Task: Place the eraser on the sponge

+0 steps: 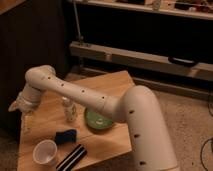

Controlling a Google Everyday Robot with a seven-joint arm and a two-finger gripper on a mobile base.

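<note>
The eraser (73, 157), a black block with white lengthwise stripes, lies at the front edge of the wooden table (112, 82). Just behind it rests the sponge (66, 135), a small dark blue pad. The two lie close together, and I cannot tell whether they touch. My gripper (16, 106) hangs over the table's left edge, well to the left of and behind both. It is open and holds nothing. The white arm (85, 95) sweeps across the table from the lower right.
A white cup (45, 151) stands at the front left, beside the eraser. A green bowl (99, 120) sits mid-table, partly under the arm. A small clear bottle (69, 110) stands behind the sponge. Dark shelving (140, 57) runs behind the table.
</note>
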